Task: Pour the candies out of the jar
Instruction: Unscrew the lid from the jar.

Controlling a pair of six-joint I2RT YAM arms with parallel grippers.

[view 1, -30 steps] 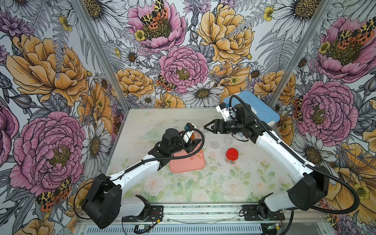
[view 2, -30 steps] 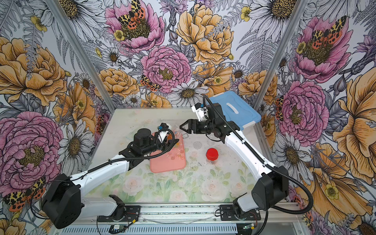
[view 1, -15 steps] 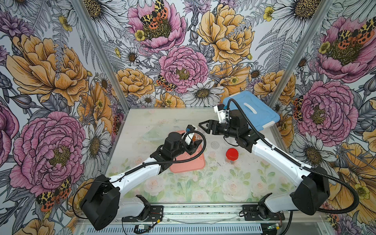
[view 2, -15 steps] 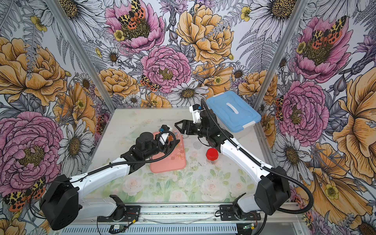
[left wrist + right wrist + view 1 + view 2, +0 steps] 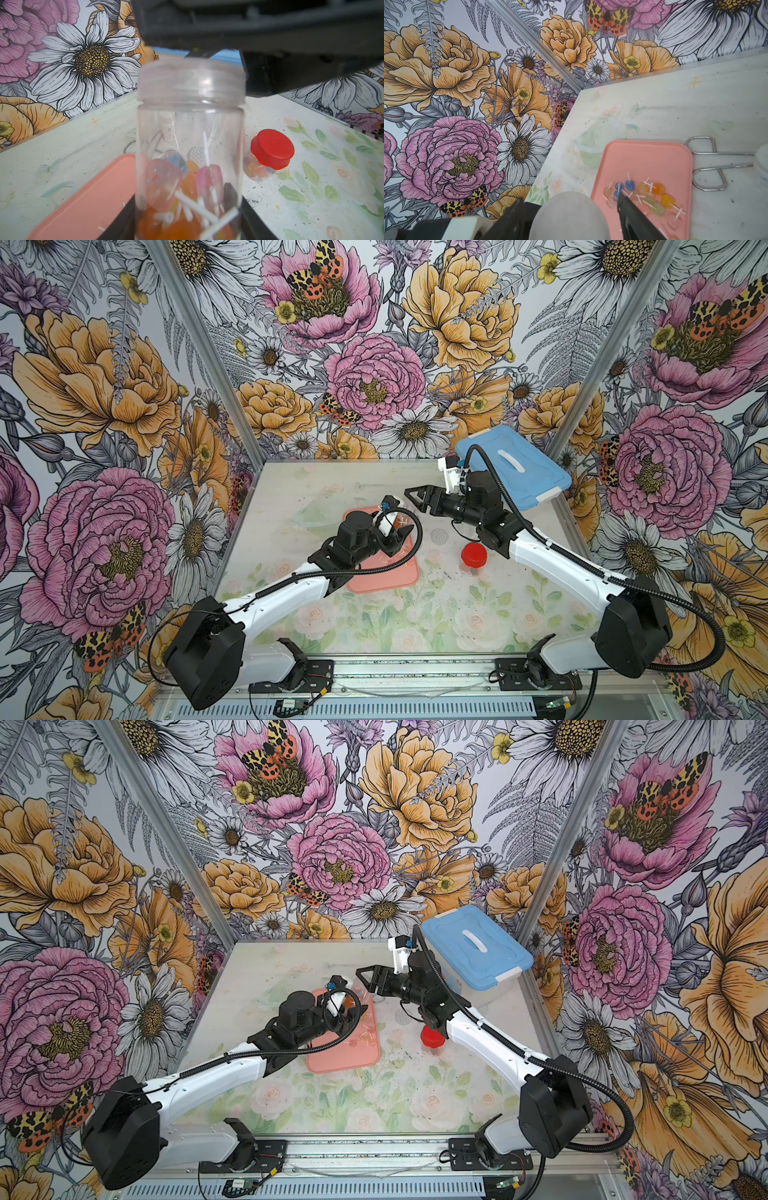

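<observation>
The left gripper (image 5: pixel 397 536) pinches a clear plastic jar (image 5: pixel 190 128) near its base, where small translucent lollipop candies (image 5: pixel 187 187) are heaped. More of them lie scattered on the flat salmon-pink tray (image 5: pixel 648 158) beside it. The right gripper (image 5: pixel 569 199) has its jaws spread to either side of the jar's frosted round lid (image 5: pixel 569 220), with narrow gaps showing.

On my feed the jar (image 5: pixel 190 124) reads as clear, smooth plastic, its cap (image 5: pixel 191 76) frosted and ribbed. The candies (image 5: pixel 164 182) inside look glassy and translucent, on matt white sticks. I see the tray (image 5: pixel 648 160) as matt salmon plastic, the red lid (image 5: pixel 272 148) as satin-smooth plastic, and the tongs (image 5: pixel 724 154) as bright polished metal. The counter (image 5: pixel 311 207) looks printed, scuffed and speckled.
</observation>
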